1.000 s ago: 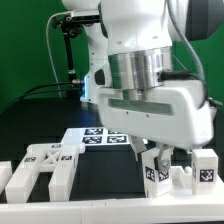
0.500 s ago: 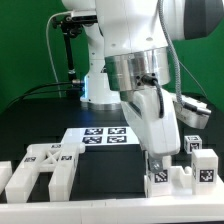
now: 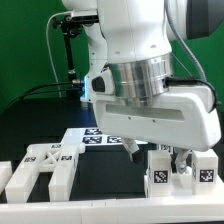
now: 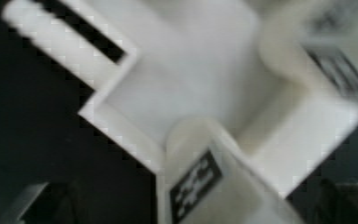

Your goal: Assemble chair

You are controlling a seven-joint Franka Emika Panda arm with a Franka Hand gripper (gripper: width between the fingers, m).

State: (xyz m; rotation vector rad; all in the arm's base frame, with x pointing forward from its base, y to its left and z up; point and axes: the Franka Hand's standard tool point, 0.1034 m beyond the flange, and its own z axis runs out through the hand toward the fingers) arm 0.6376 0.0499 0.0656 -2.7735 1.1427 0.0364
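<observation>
White parts mostly loose: frame (image 3: 45, 165) at the exterior view's left, blocks (image 3: 158, 172) at its right. The gripper (image 3: 157, 150) is over the blocks, jaws apart, and assembly looks barely begun.

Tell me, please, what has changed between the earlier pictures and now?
The gripper turned at the wrist and back, and its jaws spread, seemingly releasing the small white plastic tagged block. The white slotted plastic frame and the marker board stayed in place.
</observation>
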